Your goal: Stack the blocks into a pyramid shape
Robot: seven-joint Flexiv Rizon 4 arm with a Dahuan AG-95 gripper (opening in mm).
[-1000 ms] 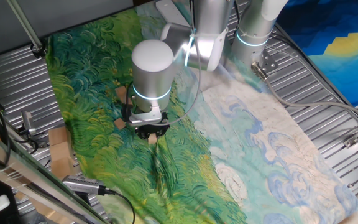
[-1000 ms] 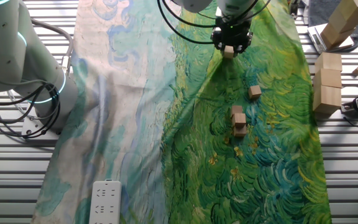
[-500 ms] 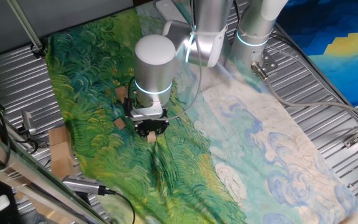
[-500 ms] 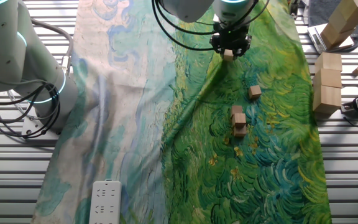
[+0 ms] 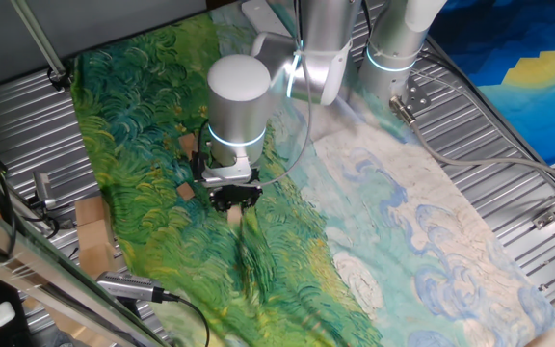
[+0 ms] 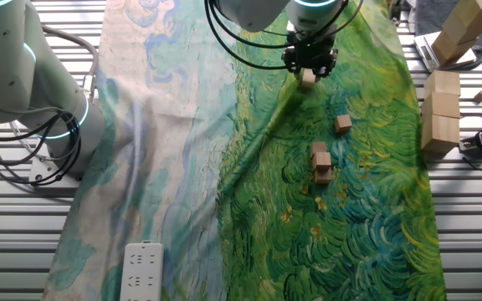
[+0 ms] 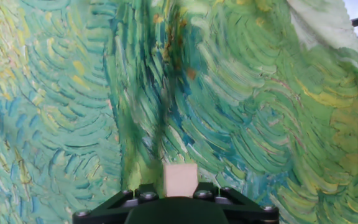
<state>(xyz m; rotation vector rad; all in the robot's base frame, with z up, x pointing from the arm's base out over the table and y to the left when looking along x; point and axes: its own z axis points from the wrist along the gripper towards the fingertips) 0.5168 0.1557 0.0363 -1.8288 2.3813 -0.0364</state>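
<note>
My gripper (image 5: 234,205) is shut on one small light-brown wooden block (image 5: 234,218) and holds it just above the green painted cloth. In the other fixed view the gripper (image 6: 309,65) and its block (image 6: 308,78) are at the far end of the cloth. In the hand view the block (image 7: 180,179) sits between the jaws of the gripper (image 7: 180,190). A single block (image 6: 342,124) lies on the cloth nearer the camera. A small cluster of blocks (image 6: 321,162) lies nearer still. Two loose blocks (image 5: 185,193) (image 5: 188,144) show left of the gripper.
The cloth (image 6: 249,167) has a raised fold (image 7: 157,93) running under the gripper. Larger wooden pieces (image 6: 442,104) stand off the cloth at the right. A white power strip (image 6: 141,267) lies on the cloth's near end. A second arm's base (image 6: 32,84) stands at the left.
The gripper, still holding the block, has barely moved. The other blocks have not moved.
</note>
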